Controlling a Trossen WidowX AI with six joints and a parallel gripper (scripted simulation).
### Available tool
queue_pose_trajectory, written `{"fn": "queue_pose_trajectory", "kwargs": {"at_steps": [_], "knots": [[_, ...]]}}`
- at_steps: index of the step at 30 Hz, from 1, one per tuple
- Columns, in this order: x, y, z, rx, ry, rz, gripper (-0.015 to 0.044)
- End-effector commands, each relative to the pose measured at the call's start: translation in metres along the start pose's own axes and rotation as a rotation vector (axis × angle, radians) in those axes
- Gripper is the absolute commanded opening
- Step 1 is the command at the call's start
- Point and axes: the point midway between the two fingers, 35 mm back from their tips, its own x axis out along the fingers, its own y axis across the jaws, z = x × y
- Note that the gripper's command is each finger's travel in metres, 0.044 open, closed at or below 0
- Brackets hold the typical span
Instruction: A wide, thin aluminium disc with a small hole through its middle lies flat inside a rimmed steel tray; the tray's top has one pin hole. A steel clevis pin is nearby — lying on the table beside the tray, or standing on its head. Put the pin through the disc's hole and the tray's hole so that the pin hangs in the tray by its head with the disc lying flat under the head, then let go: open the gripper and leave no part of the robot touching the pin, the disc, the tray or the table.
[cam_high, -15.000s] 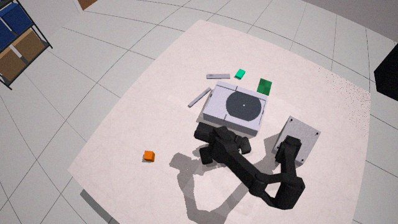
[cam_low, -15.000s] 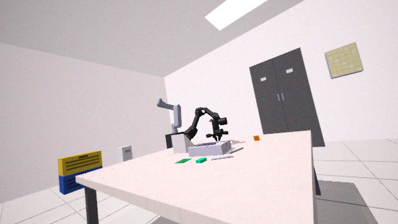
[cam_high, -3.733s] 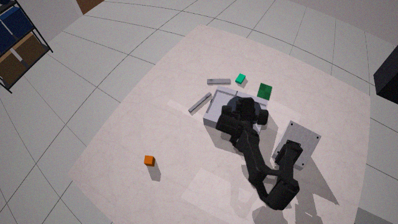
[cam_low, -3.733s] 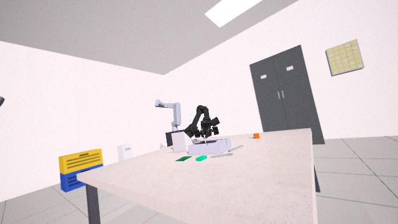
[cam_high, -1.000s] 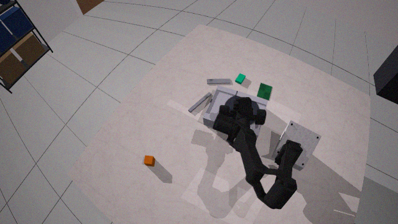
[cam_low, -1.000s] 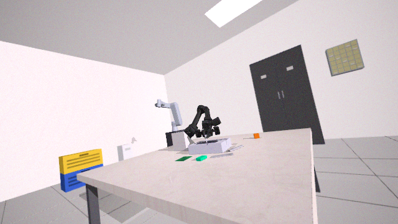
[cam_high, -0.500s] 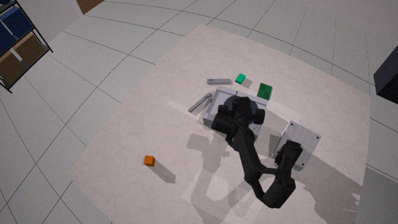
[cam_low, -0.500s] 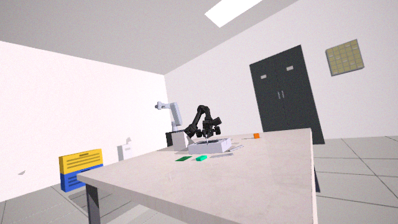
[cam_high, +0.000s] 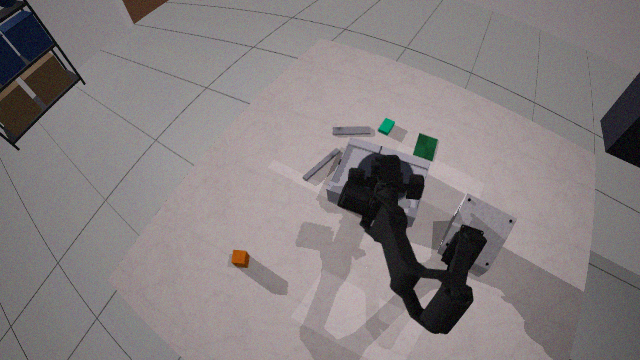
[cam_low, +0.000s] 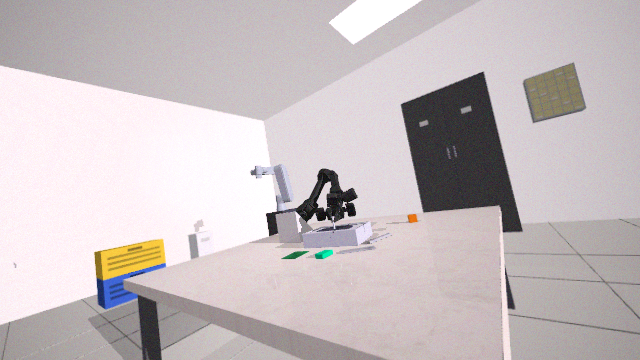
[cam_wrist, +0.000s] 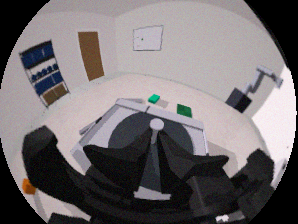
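The rimmed steel tray (cam_high: 336, 194) (cam_low: 330, 240) (cam_wrist: 198, 121) sits on the worktop (cam_high: 215, 215) (cam_low: 400, 280) (cam_wrist: 131, 86), and inside its rim lies the wide dark disc (cam_high: 366, 162) (cam_wrist: 122, 135), flat as far as it shows, the arm covering much of it from above. The end effector (cam_low: 334, 218) (cam_wrist: 154, 129) is over the tray, its fingers clamped on the clevis pin (cam_low: 334, 225) (cam_wrist: 156, 125), whose round pale head shows at the fingertips in the wrist view. The pin is above the disc's middle region; whether its lower end is in the holes cannot be told. Outside the tray, two grey bars (cam_high: 352, 131) (cam_high: 321, 164) lie near its rim, with a bright green block (cam_high: 386, 126) (cam_low: 324, 254) (cam_wrist: 154, 98) and a dark green square (cam_high: 425, 147) (cam_low: 295, 255) (cam_wrist: 184, 110) close by. An orange cube (cam_high: 240, 258) (cam_low: 412, 218) (cam_wrist: 29, 186) rests well apart from the tray. Away from the worktop, a shelf rack (cam_high: 68, 66) (cam_wrist: 36, 75) holds blue and brown boxes.
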Motion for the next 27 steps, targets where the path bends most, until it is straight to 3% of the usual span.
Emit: {"fn": "queue_pose_trajectory", "kwargs": {"at_steps": [1,27], "knots": [[0.0004,0.0028,-0.0001,0.002,0.002,0.001,0.0000],[0.0018,0.0116,0.0006,0.002,0.002,0.002,0.0000]]}}
